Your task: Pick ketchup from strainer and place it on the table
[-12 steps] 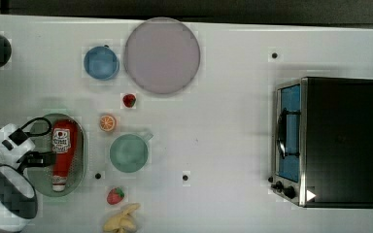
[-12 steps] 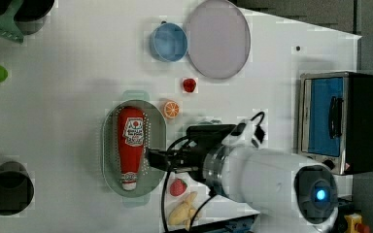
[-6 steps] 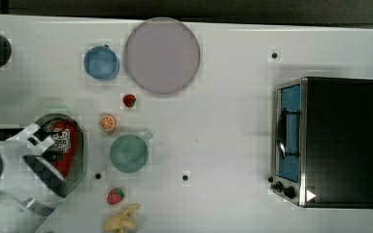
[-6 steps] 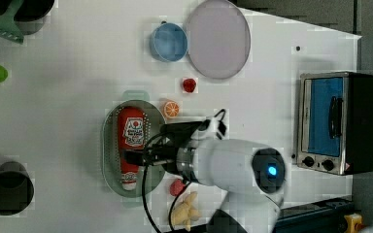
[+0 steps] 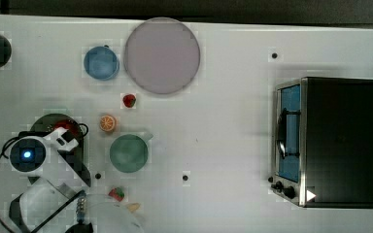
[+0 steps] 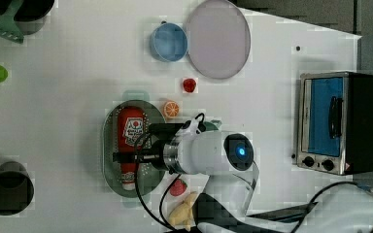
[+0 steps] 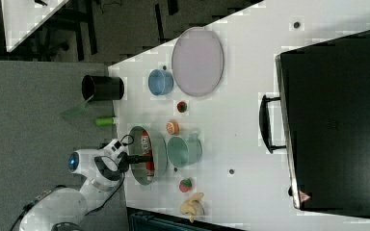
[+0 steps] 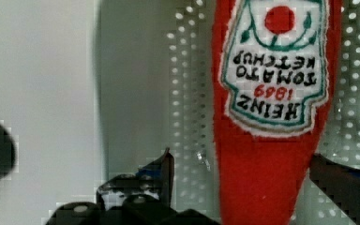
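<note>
— Where is your ketchup (image 8: pixel 267 154) lying?
— It is lying flat in the strainer (image 6: pixel 110 167) on the table (image 6: pixel 73 102).
— And the jaws?
— Your gripper (image 8: pixel 241 176) is standing wide open, one finger (image 8: pixel 161 171) either side of the bottle, not yet squeezing it.

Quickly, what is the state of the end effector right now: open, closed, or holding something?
End effector: open, one finger on each side of the ketchup in the strainer, not yet gripping it.
</note>
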Available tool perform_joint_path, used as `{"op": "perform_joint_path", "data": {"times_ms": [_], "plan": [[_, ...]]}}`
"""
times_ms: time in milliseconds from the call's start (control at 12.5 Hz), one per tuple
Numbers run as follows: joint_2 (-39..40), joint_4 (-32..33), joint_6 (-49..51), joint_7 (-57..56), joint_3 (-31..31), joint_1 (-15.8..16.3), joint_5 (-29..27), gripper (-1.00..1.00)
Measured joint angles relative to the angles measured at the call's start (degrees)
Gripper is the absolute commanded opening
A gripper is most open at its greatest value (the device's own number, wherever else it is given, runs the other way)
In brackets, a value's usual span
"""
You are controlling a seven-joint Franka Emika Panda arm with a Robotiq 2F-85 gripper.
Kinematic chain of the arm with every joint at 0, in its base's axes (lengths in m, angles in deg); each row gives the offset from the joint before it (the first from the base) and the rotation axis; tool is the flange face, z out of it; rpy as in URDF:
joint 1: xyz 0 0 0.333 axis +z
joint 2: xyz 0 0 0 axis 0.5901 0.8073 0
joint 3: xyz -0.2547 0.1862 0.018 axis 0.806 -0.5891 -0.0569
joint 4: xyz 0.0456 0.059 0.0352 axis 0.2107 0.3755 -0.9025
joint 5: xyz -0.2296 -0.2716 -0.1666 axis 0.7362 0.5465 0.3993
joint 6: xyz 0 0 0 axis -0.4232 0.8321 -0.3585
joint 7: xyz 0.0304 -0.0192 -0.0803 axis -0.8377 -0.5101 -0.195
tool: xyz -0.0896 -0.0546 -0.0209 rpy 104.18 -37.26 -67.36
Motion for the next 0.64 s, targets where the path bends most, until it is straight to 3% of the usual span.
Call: {"op": "perform_joint_path", "data": {"times_ms": [320, 400, 640], "plan": [[2.55, -1.01, -1.40, 0.17, 4.78, 3.69, 0.13, 1.00], [2.88, -1.23, -1.18, 0.17, 5.32, 4.23, 0.13, 0.92], [2.74, -2.35, -1.23, 0.38, 6.55, 5.68, 0.13, 0.20]]}}
